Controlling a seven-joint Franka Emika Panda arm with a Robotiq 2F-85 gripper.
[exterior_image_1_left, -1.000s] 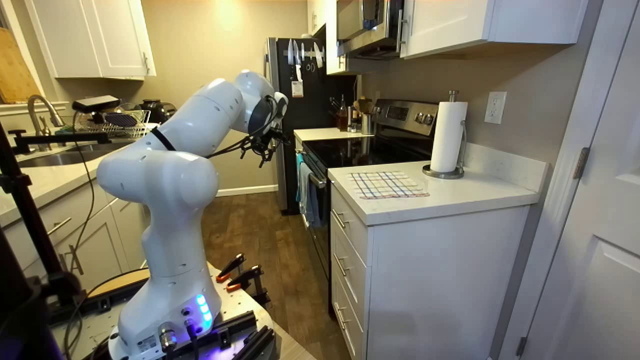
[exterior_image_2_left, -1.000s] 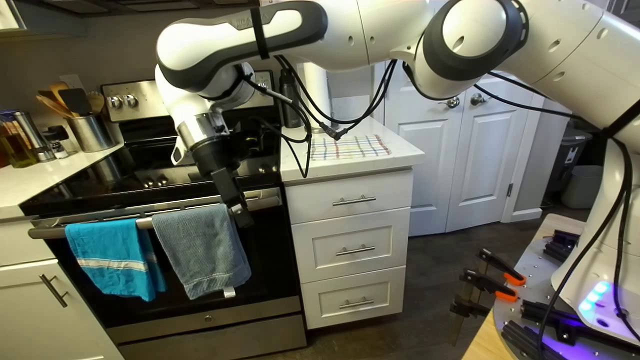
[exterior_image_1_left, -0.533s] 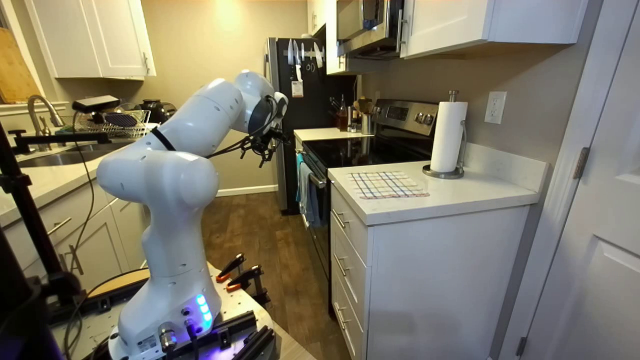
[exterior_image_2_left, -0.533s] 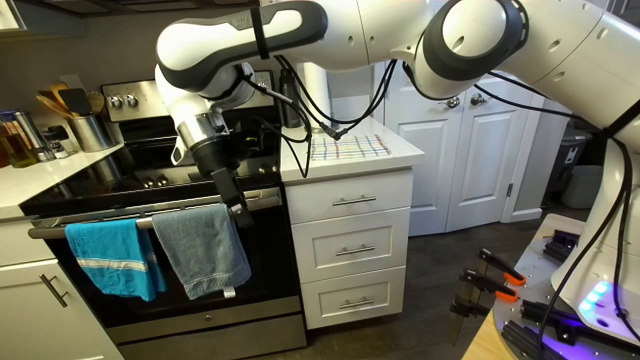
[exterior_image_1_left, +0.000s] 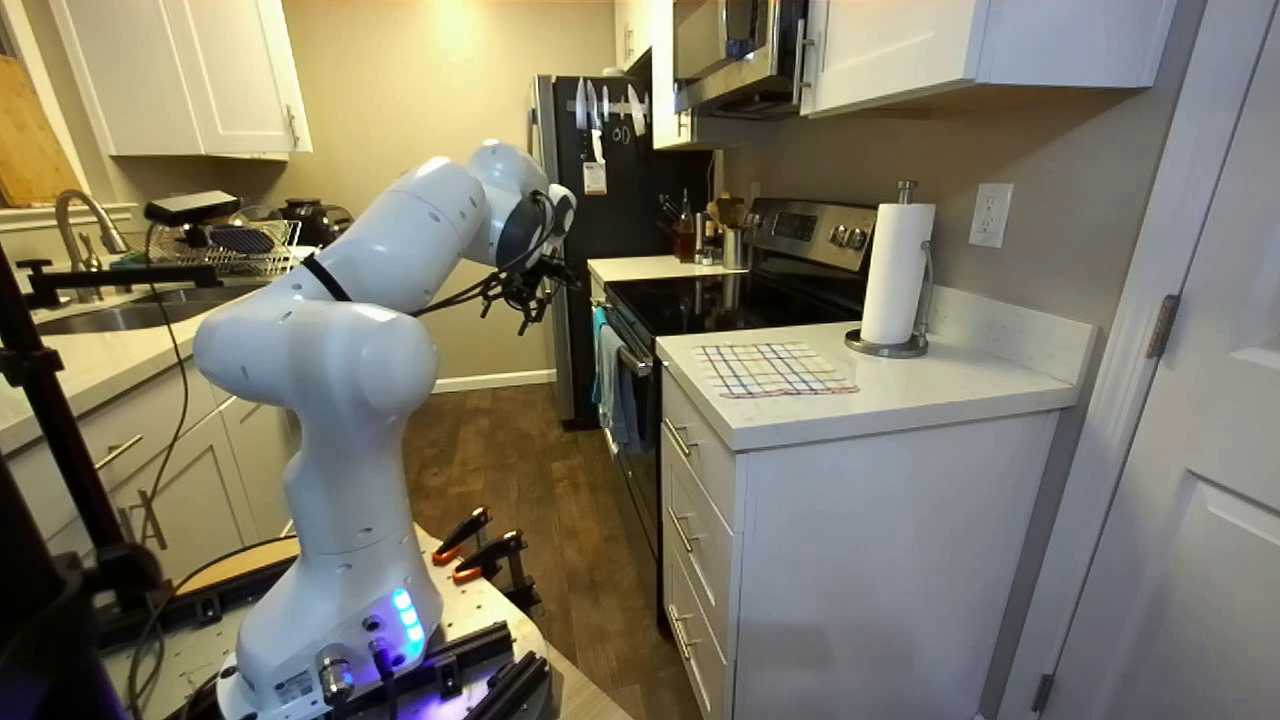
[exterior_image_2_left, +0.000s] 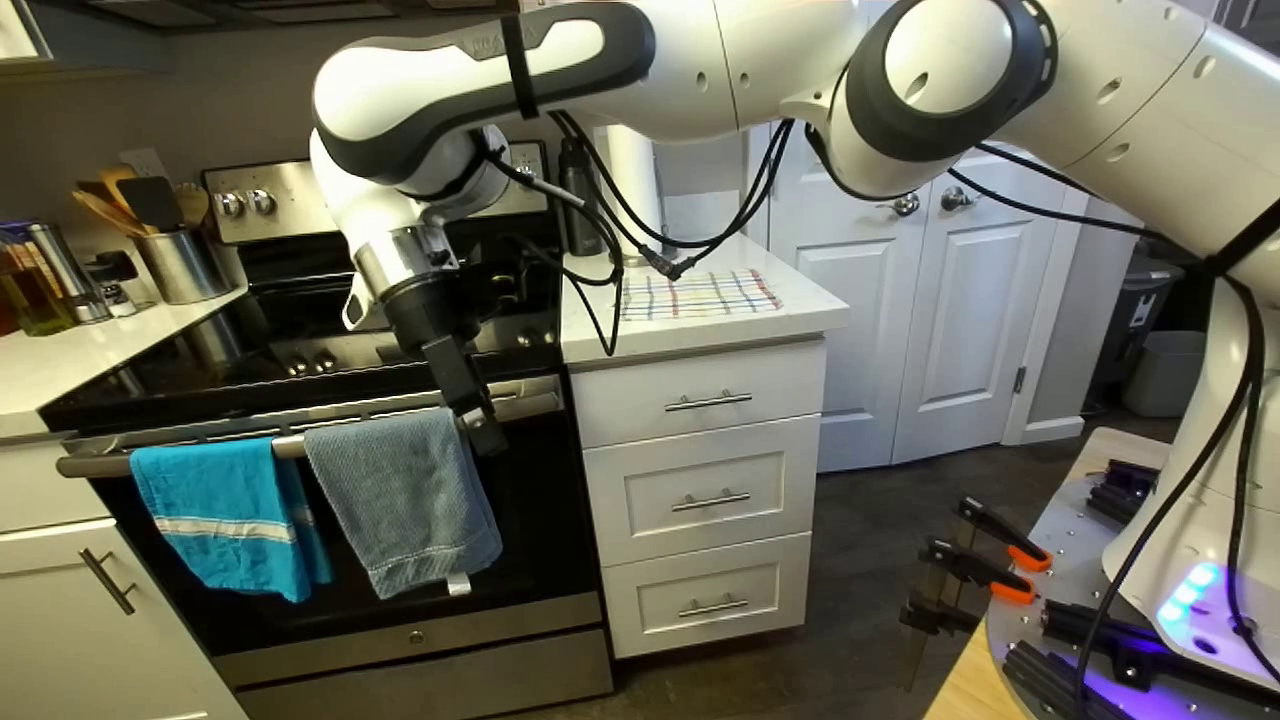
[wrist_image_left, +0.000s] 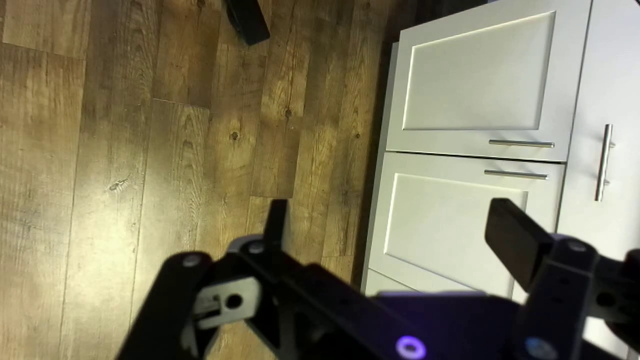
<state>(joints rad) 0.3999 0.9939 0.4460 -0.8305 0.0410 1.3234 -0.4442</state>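
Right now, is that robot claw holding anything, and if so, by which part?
Nothing is held: the gripper stands open in the wrist view, with just floor and cabinet visible between its fingers.

I see gripper (wrist_image_left: 390, 216) spread wide, bottom; wood floor (wrist_image_left: 175, 160) left; white cabinets (wrist_image_left: 450, 137) right; black object (wrist_image_left: 248, 21) upper left.

The arm (exterior_image_1_left: 345, 440) stands on its base (exterior_image_1_left: 320, 620), angling up to a bent elbow (exterior_image_2_left: 950, 60), forearm (exterior_image_2_left: 690, 65) stretched outward; below the wrist (exterior_image_2_left: 375, 205), the gripper (wrist_image_left: 392, 215) points downward, fingers (wrist_image_left: 517, 240) spread well apart
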